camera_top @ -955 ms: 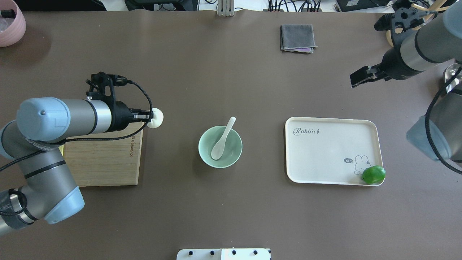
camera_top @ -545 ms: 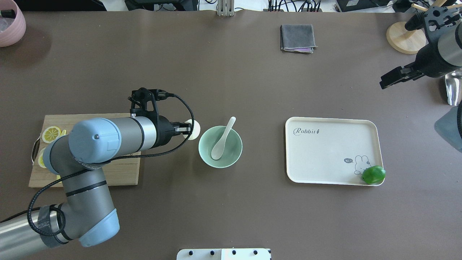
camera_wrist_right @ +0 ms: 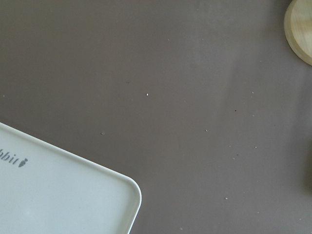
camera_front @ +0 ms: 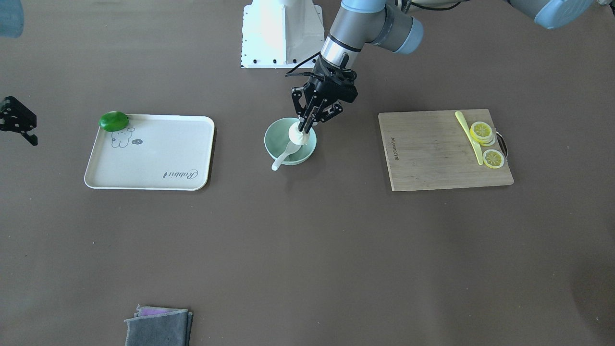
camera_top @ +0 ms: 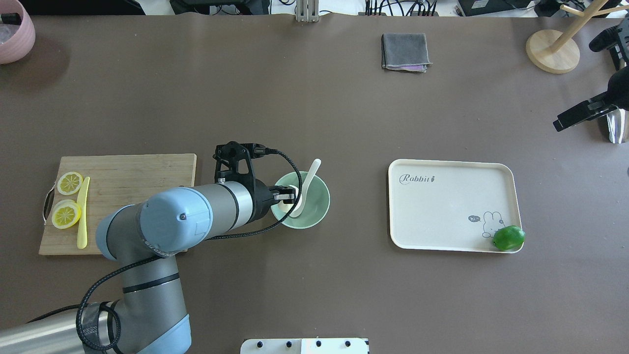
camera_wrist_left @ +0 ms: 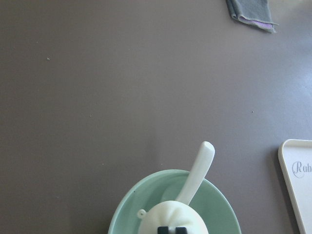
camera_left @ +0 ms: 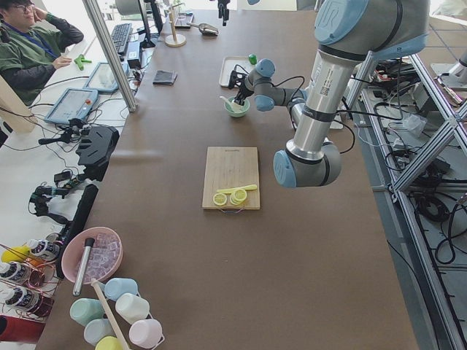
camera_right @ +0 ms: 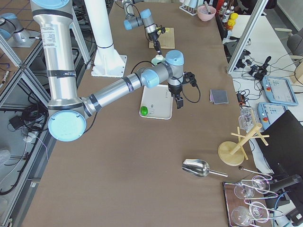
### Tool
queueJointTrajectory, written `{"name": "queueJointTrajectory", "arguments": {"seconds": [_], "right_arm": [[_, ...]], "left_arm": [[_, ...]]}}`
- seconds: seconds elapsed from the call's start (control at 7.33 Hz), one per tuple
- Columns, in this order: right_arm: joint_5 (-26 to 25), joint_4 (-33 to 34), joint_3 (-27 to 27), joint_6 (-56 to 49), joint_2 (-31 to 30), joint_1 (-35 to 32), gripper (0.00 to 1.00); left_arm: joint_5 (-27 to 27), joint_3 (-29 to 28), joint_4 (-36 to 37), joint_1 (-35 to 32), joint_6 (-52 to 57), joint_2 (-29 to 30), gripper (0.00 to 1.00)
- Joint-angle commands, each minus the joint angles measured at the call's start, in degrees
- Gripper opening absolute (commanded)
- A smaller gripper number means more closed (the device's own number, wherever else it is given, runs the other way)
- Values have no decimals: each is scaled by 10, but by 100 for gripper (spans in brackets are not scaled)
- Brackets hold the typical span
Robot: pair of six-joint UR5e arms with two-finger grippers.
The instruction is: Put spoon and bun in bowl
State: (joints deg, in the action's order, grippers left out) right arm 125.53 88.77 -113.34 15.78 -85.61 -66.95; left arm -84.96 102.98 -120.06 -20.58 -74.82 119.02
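Brown counter (camera_top: 344, 295) | L gripper (camera_front: 304, 127) clamped on bun (camera_wrist_left: 173, 215) from top, low over bowl (camera_top: 318, 209) | spoon (camera_top: 308, 179) already in bowl | bun prob soft, light; I'd keep pinch gentle | R gripper (camera_top: 572, 116) parked aside, wide open

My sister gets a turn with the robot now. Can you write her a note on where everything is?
Left gripper: shut on the bun, held over the bowl, not yet released.
Right gripper: holds nothing, off to the side; wide open.
Done: the spoon lies in the bowl, handle over the rim.
Left to do: lower the bun and let go.
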Motion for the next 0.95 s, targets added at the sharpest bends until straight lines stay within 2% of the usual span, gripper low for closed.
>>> {"name": "queueJointTrajectory", "arguments": {"seconds": [0.0,0.14,0.27,0.41,0.68,0.82], "right_arm": [[1,0,3,-8,-10,-8,100],[1,0,3,-8,-31,-12,100],[0,0,5,-9,-48,-18,100],[1,1,7,-10,-64,-23,100],[6,1,32,-15,-76,-43,100],[11,4,46,-44,-77,-69,100]], "left_arm": [[1,0,1,11,1,6,64],[3,2,1,11,3,10,97],[-1,13,3,8,18,5,98],[-39,22,37,-20,79,3,98],[-206,56,171,-144,184,-18,98],[-262,58,188,-211,281,-42,98]]}}
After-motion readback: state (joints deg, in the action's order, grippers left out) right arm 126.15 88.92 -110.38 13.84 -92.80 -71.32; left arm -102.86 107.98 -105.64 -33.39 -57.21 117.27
